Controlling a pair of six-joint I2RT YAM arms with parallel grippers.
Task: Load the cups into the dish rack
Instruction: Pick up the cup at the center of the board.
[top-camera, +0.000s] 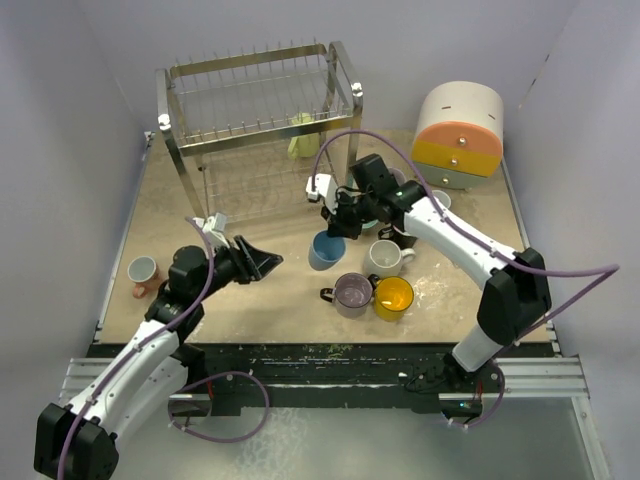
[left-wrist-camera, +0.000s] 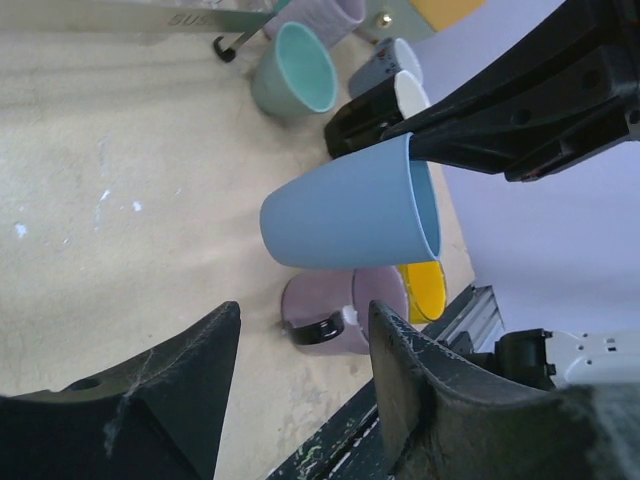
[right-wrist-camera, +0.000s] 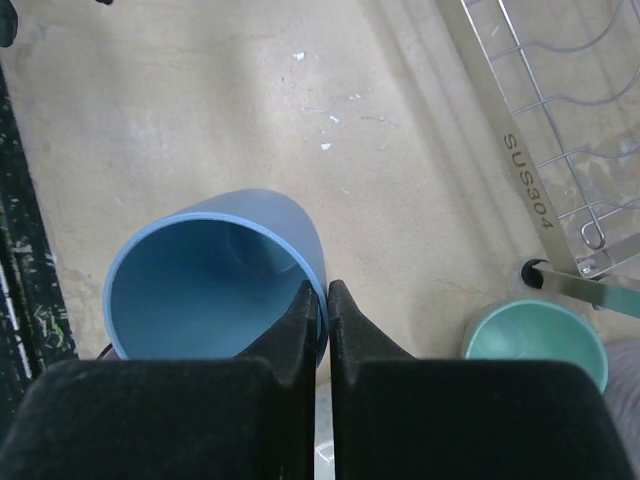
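Note:
My right gripper (right-wrist-camera: 326, 298) is shut on the rim of a blue cup (right-wrist-camera: 215, 275), one finger inside and one outside. The top view shows that cup (top-camera: 325, 250) mid-table in front of the dish rack (top-camera: 260, 110), under the right gripper (top-camera: 338, 232). From the left wrist the blue cup (left-wrist-camera: 345, 215) appears tilted; its base is clear of the table. My left gripper (top-camera: 262, 262) is open and empty just left of it. More cups stand nearby: lilac (top-camera: 352, 294), yellow (top-camera: 393, 297), white (top-camera: 385, 258), teal (right-wrist-camera: 535, 340), black (left-wrist-camera: 365, 120).
A grey cup (top-camera: 143, 270) stands alone by the left wall. The round white-orange-yellow drawer unit (top-camera: 458, 135) fills the back right corner. A pale yellow-green item (top-camera: 302, 135) sits in the rack. The rack's foot (right-wrist-camera: 533, 270) is close to the teal cup.

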